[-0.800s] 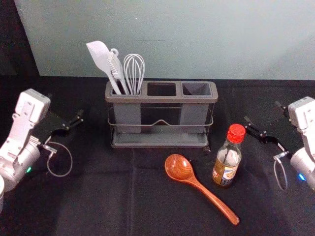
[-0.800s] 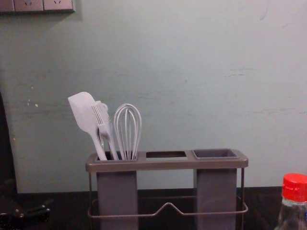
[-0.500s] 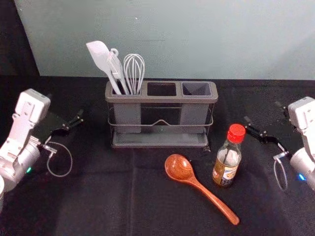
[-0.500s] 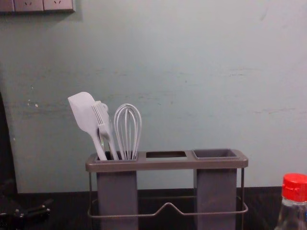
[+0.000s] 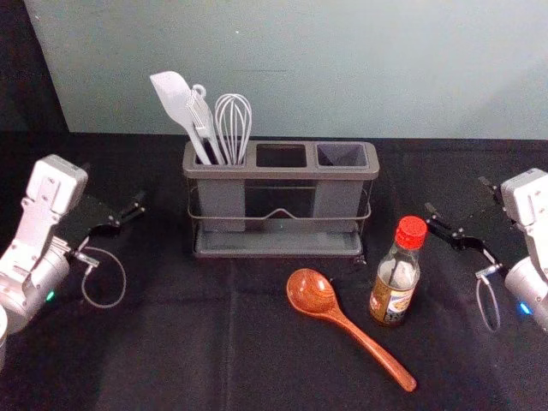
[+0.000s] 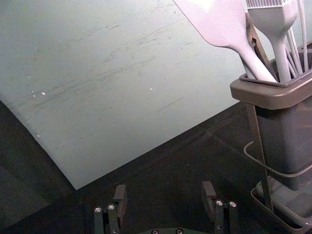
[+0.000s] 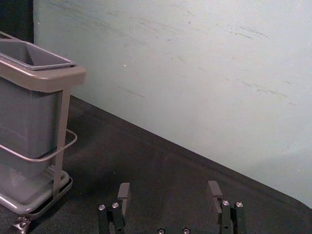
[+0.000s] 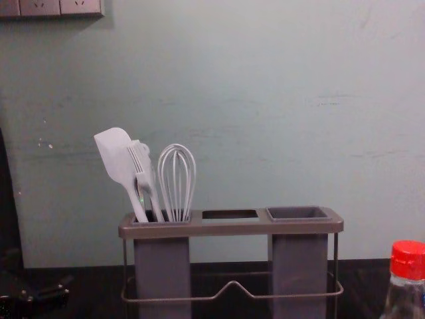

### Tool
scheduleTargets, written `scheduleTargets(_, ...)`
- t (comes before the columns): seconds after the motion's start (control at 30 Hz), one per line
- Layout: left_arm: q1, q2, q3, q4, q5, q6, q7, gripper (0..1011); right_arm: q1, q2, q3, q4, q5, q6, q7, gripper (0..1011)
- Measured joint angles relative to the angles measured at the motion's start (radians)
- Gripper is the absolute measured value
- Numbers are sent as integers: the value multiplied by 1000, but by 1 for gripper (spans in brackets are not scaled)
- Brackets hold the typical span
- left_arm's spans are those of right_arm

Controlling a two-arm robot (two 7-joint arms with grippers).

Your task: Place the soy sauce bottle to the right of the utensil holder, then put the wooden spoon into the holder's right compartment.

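We see the red-capped soy sauce bottle [image 5: 393, 300] upright near our right jaws, the glossy wooden spoon [image 5: 312, 293] lying farther from them, the grey utensil holder [image 5: 282, 173] standing between our left jaws and right jaws.

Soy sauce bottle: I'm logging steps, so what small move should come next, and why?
Probably bring the right gripper toward the soy sauce bottle: its fingers are open and empty, and the bottle stands nearer the robot than the utensil holder, not beside it.
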Motion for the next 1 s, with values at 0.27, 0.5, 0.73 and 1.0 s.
scheduleTargets(0.27,0,0,0,0,0,0,0,1005,0,0,0,0,0,0,0,1002)
scheduleTargets(0.5,0,0,0,0,0,0,0,1005,0,0,0,0,0,0,0,1003)
scheduleTargets(0.73,0,0,0,0,0,0,0,1005,-2,0,2,-2,0,0,0,1002)
scheduleTargets(1.0,0,0,0,0,0,0,0,1005,-84,38,45,-88,6,-4,9,1002)
